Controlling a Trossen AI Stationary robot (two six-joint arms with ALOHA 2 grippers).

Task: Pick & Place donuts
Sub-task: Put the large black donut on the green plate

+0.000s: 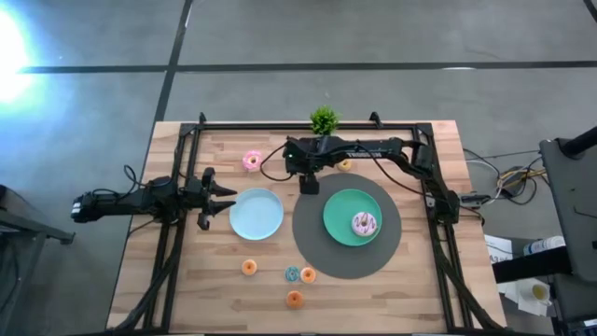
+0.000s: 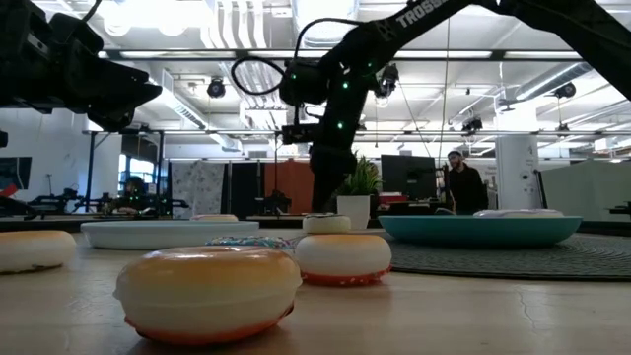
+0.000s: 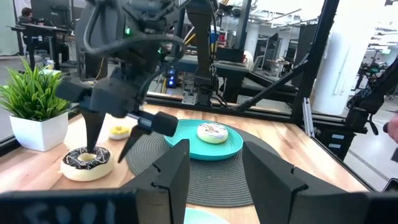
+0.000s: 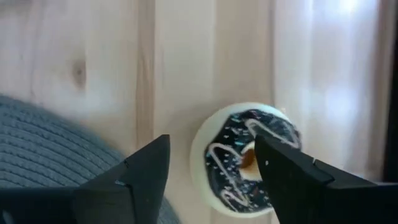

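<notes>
The right gripper is held over the middle of the tabletop's far half, pointing down, with its fingers spread over the mat side of the dark chocolate donut. One fingertip is seen over the ring's hole and the other just off its rim toward the mat; whether the donut is touched cannot be told. The dark chocolate donut lies flat on the wooden tabletop, just beside the far left rim of the round grey mat.

On that mat stands the teal plate, and the pale sprinkled donut lies on its near right part. A yellow mini donut rests just beyond the mat, near the small green plant at the far edge. The pink donut lies on the far left part of the tabletop.

The left gripper is held at the left side, its fingers spread and empty, just beside the light-blue plate. Near the front edge four minis are grouped: one orange mini, a blue mini, a second orange mini touching it, and a third orange mini closest to the edge.
</notes>
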